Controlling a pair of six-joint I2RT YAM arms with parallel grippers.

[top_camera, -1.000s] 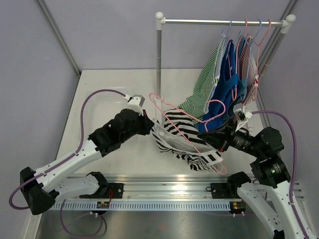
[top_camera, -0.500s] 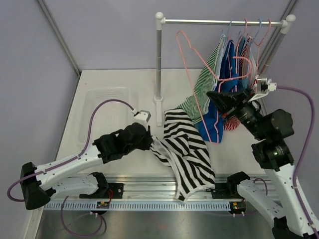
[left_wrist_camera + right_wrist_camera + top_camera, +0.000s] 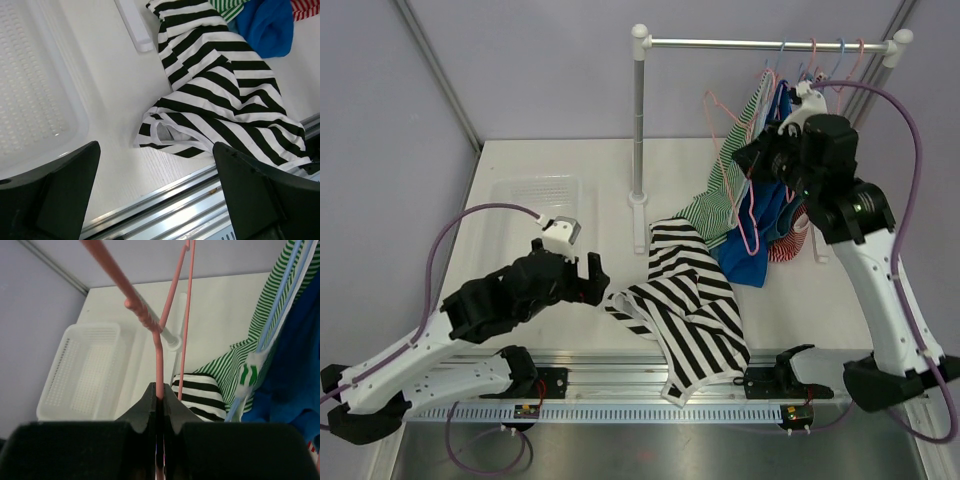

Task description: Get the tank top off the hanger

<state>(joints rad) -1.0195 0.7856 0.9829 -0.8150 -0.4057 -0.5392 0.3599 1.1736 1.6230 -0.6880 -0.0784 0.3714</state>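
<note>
So, one tank top [image 3: 690, 310], left end effector [image 3: 568, 268] apart, right end effector [image 3: 159, 396] seemingly clamped on one hanger [image 3: 159, 365]

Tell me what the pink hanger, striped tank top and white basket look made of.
The pink hanger: thin wire, probably metal under a smooth pink coating, sharply bent. The striped tank top: soft matte fabric, lying in folds. The white basket: likely moulded plastic, slightly glossy, perforated floor.
</note>
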